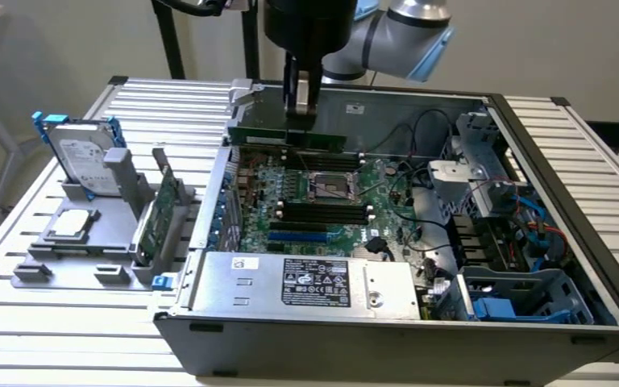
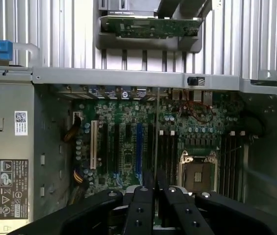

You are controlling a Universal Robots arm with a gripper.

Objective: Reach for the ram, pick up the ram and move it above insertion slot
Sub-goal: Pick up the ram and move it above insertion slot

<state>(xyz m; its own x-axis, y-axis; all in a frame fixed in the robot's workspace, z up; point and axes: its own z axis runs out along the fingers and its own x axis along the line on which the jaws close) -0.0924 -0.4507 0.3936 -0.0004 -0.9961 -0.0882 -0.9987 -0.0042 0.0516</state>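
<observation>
Clamped on the ram (image 1: 288, 135) from above: gripper (image 1: 301, 113), fingers (image 2: 144, 205) pinching the thin green stick edge-on near its middle, keeping it level with the contact edge downward. Held over the far part of the open computer case (image 1: 567, 242), above the motherboard (image 1: 309, 197), apparently poised for lining up with the dark memory slots (image 1: 326, 211) just nearer than the processor socket (image 1: 331, 184). Off the case toward the exterior view's left, on the slatted table (image 1: 30, 322): grey fixture (image 1: 73, 242) holding the hard drive (image 1: 78, 157) and a wider green card (image 1: 157, 214) upright, each within easy reach.
</observation>
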